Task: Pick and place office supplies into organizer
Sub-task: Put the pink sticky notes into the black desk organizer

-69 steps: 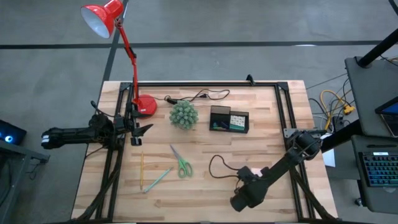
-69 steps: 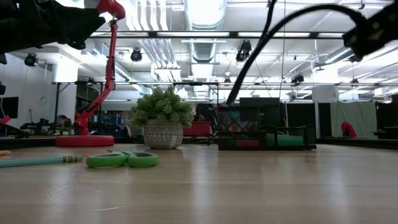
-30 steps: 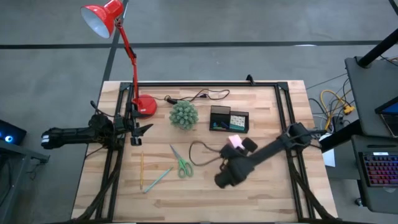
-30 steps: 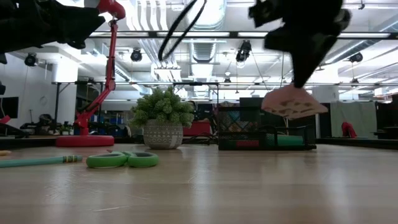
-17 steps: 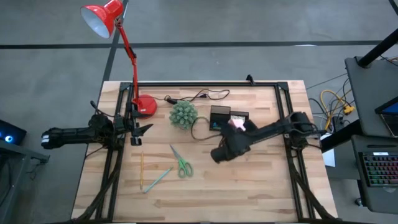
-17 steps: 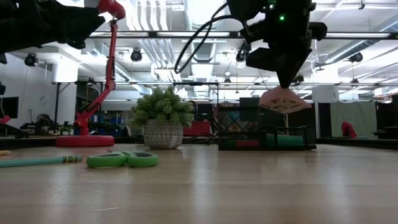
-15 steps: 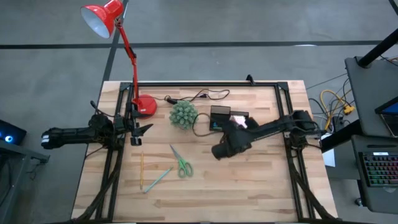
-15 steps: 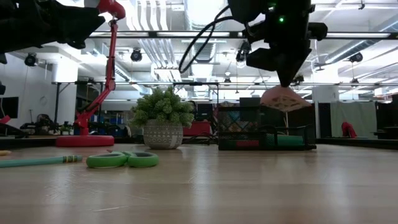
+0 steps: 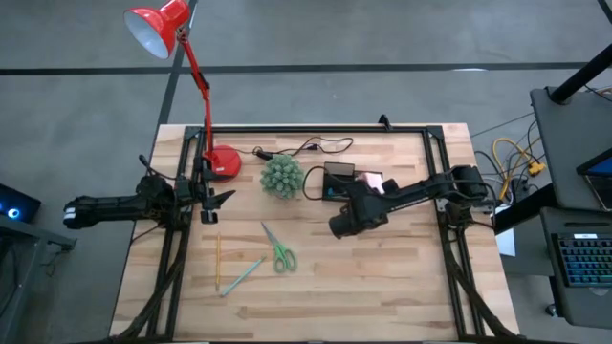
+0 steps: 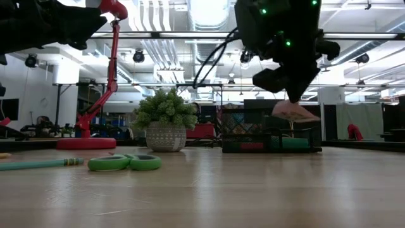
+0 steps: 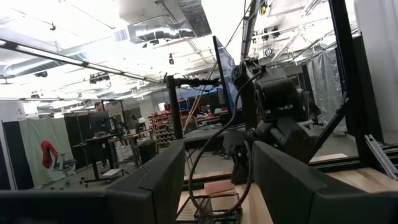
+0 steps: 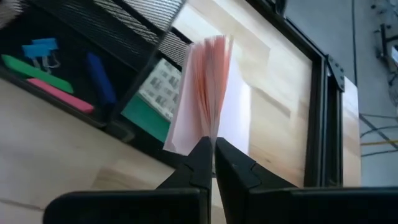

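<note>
My right gripper (image 9: 368,191) is shut on the pink sticky-note pad (image 9: 375,182) and hovers over the right part of the black organizer (image 9: 335,174). The low view has the pad (image 10: 292,111) just above the organizer (image 10: 269,138). Inside the organizer (image 12: 112,28) lie a blue clip, a green pen, a pink piece, a blue piece and a green-white block (image 12: 155,93). The green scissors (image 9: 279,250), yellow pencil (image 9: 218,260) and light green pen (image 9: 244,274) lie flat on the table. My left gripper (image 9: 218,198) waits open at the left edge. My right gripper pinches the pad between its two fingers (image 12: 199,163) at one edge (image 12: 210,134). The fingers come slanting from the table's near-left side. The pad is lifted clear and tilted over the organizer, and its free sheets (image 12: 208,68) fan apart beyond the fingertips.
The fuzzy green plant (image 9: 283,177) stands just left of the organizer. The red lamp's base (image 9: 225,161) and its cord (image 9: 306,148) sit toward the far left. A black frame (image 9: 435,162) runs along the table's far and right sides. Bare wood lies near and right.
My right gripper, still shut on the pad, has swung from the middle of the table toward the far edge and stopped over the organizer. It has risen a little, and the pad now hangs tilted, just above the box.
</note>
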Robot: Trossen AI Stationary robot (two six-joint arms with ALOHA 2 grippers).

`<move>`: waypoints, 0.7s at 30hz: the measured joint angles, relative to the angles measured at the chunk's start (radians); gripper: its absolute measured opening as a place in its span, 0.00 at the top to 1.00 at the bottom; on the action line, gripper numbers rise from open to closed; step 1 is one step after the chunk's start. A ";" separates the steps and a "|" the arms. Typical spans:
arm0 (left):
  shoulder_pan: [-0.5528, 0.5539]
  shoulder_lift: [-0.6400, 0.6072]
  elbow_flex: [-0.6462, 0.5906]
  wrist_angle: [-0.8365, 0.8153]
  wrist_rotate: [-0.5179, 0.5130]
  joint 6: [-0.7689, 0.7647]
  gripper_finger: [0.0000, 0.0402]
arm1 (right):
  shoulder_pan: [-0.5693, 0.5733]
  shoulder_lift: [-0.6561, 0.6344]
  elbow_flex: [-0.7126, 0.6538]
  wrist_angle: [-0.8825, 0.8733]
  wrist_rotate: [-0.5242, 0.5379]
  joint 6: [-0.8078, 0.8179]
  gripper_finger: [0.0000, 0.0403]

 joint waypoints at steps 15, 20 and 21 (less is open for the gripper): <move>0.000 0.000 0.000 0.001 0.000 0.000 0.56 | -0.026 -0.001 -0.089 0.117 -0.001 0.047 0.98; 0.000 0.000 0.000 0.001 0.000 0.000 0.56 | -0.037 -0.001 -0.068 0.118 0.000 0.034 0.98; 0.000 0.000 0.000 0.001 0.000 0.000 0.56 | -0.038 -0.001 -0.063 0.117 -0.001 0.031 0.98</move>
